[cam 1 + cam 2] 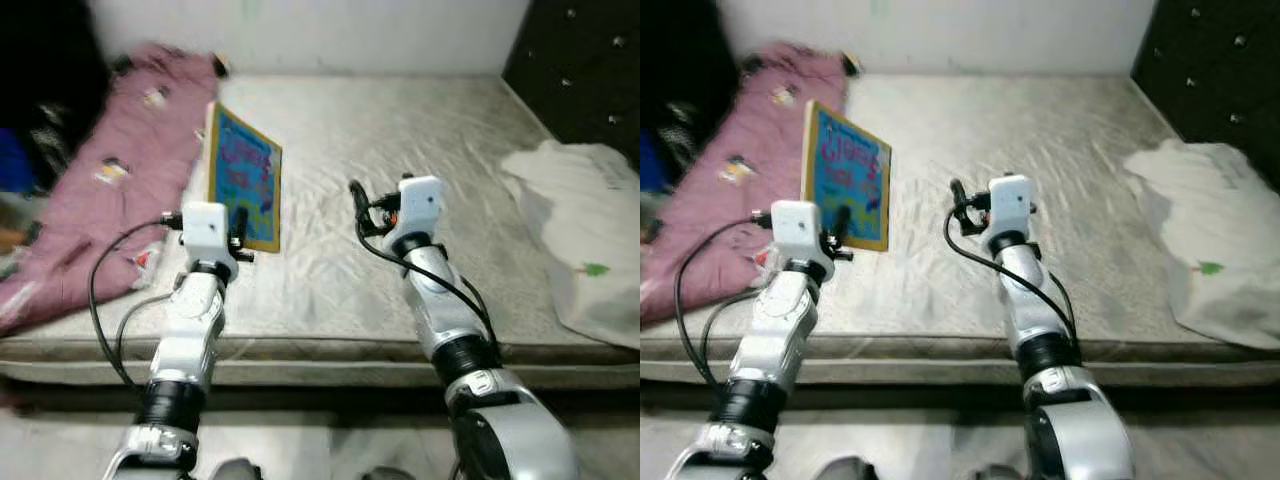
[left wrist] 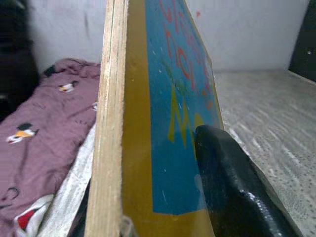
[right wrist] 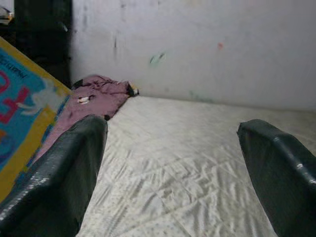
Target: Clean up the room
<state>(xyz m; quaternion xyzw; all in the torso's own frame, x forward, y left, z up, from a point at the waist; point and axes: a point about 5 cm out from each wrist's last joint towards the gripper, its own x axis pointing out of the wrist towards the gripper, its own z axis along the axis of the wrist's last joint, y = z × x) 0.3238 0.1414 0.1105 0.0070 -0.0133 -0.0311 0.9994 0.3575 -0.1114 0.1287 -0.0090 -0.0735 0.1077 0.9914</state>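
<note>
The left gripper (image 1: 238, 232) is clamped on the bottom edge of the board book (image 1: 244, 176), a finger (image 2: 237, 187) pressed flat on its blue cover, and the book stands tilted on edge above the mattress (image 1: 400, 180), long axis running up and away from the wrist. The second finger probably sits behind the board, hidden. The right gripper (image 3: 173, 173) hovers beside, jaws spread, holding nothing

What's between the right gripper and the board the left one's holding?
Nothing visible. The right gripper hangs open over bare mattress, and only wrinkled sheet lies between it and the blue and yellow board, which the left gripper clamps at its lower edge, standing nearly upright.
</note>
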